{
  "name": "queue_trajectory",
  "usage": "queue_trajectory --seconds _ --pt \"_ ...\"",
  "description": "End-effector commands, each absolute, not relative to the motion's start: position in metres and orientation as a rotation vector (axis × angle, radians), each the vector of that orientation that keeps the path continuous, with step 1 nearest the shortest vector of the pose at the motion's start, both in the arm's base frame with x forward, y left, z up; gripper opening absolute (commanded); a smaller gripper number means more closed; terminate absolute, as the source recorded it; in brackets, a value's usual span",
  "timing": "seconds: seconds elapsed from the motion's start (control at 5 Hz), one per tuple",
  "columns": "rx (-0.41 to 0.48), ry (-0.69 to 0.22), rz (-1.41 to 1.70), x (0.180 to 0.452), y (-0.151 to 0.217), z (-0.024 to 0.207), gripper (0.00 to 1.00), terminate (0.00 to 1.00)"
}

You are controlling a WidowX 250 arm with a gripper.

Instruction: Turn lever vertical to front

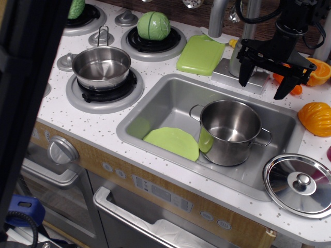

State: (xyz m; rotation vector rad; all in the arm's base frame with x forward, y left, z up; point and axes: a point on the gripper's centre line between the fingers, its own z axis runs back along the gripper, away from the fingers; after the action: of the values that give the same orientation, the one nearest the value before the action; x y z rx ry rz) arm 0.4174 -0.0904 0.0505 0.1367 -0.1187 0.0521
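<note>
My black gripper (265, 80) hangs open at the back right, behind the sink. Its two fingers (243, 72) point down and spread over the tap's rectangular grey base (232, 77). The thick cylindrical tap body (234, 59) stands just left of the left finger and is partly covered by the gripper. The short lever stub is hidden behind the gripper's black body, so I cannot tell which way it points. The tall silver spout pipe (217, 18) rises to the left of the tap.
A steel pot (230, 132) and a green plate (173, 142) lie in the sink (170, 93). Around it are a steel lid (300, 183), a green board (200, 54), orange pieces (315, 118), a pot on the burner (102, 67) and a cabbage (153, 25).
</note>
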Motion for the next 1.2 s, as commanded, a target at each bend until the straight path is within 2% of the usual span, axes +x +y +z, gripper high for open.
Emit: queue_trajectory --seconds 0.0,0.4,0.6,1.0 --pt "0.137 -0.119 0.052 0.417 -0.09 0.051 1.0 0.0" --pt "0.174 -0.239 0.021 0.43 -0.084 0.075 1.0 0.0" --pt "0.163 -0.32 0.021 0.436 -0.087 0.085 1.0 0.0" --pt "0.215 -0.489 0.054 0.454 -0.093 0.1 1.0 0.0"
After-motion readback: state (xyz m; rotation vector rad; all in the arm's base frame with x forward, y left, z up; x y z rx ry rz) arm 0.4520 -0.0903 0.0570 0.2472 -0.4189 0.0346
